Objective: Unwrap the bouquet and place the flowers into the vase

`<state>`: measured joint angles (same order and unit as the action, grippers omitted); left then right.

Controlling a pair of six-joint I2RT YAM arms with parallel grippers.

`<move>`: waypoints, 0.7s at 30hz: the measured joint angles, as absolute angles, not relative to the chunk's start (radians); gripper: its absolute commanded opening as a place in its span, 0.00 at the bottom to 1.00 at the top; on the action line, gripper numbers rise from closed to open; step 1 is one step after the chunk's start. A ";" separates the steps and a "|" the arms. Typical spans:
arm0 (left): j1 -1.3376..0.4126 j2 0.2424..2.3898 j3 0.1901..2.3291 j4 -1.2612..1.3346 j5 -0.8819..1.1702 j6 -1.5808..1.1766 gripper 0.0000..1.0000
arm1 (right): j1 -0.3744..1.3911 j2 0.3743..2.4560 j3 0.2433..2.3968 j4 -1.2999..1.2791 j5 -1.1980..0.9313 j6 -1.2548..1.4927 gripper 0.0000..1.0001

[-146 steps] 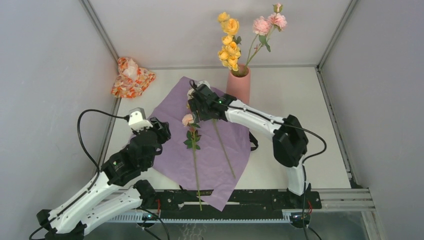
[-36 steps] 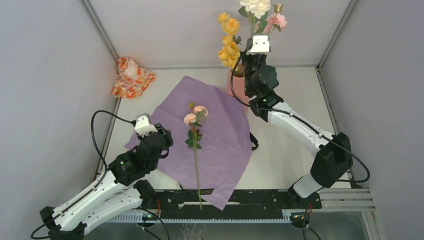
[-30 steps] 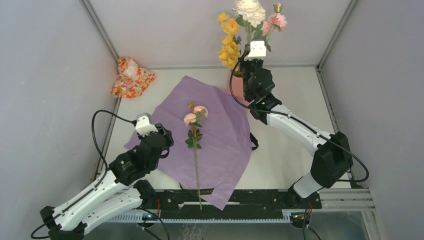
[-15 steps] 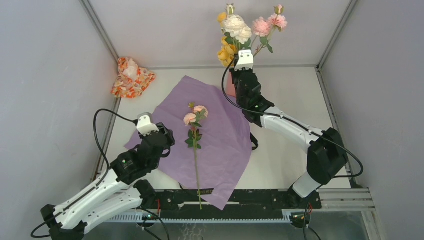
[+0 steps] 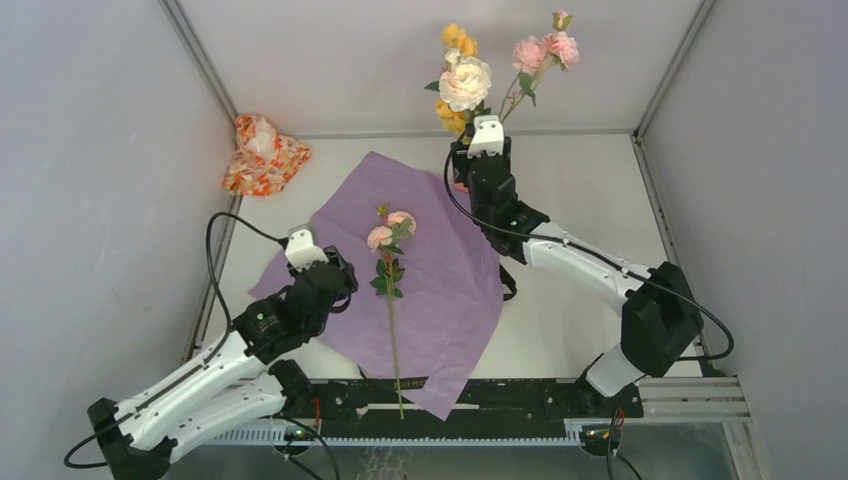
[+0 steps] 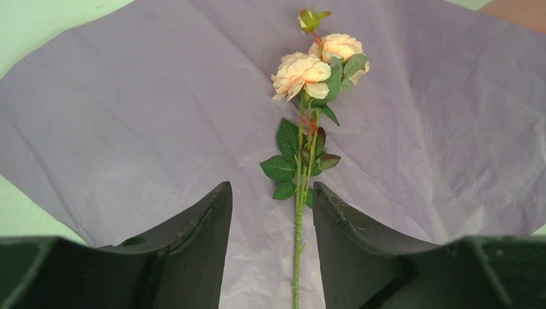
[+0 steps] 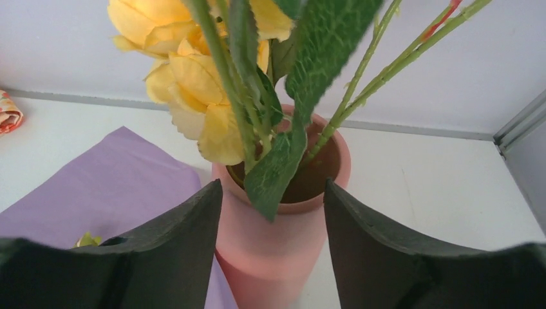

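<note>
- The purple paper (image 5: pixel 440 290) is seen spread flat and open at the middle of the table (image 5: pixel 590 200).
- One peach rose (image 6: pixel 302 71) is laid on that paper, stem run toward six o'clock and heads pointed to twelve.
- The left gripper (image 6: pixel 270 188) is held well above the paper's eight o'clock edge, with its fingers (image 6: pixel 193 238) parted and nothing pinched. In the wrist view the rose's stem is framed between them, lying flat on the paper farther off.
- The vase (image 7: pixel 277 257) is stood upright just off the paper's one o'clock corner. It is mostly hidden behind the right arm in the top view.
- Yellow roses (image 7: pixel 187 77), a cream rose (image 5: pixel 466 82) and pink roses (image 5: pixel 545 48) are all carried in its mouth.
- The right gripper (image 7: pixel 272 185) is moving at the vase's six o'clock side with its fingers spread wide.
- A leaf and green stems are seen hanging in that gap, and nothing is clamped. Whether the vase wall is touched cannot be told.
- An orange floral cloth bundle (image 5: pixel 262 152) is left at the table's ten o'clock corner, well apart from both arms.
</note>
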<state>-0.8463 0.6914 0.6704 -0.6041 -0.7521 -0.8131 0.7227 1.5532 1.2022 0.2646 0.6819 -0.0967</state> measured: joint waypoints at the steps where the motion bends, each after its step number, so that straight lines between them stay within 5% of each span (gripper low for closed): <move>1: -0.846 0.694 0.668 -0.604 -0.751 -0.813 0.54 | 0.724 1.548 1.202 0.256 0.683 -0.096 0.73; 21: -0.846 0.857 0.667 -0.572 -0.699 -0.836 0.57 | 0.745 1.192 1.136 0.159 0.743 -0.042 0.80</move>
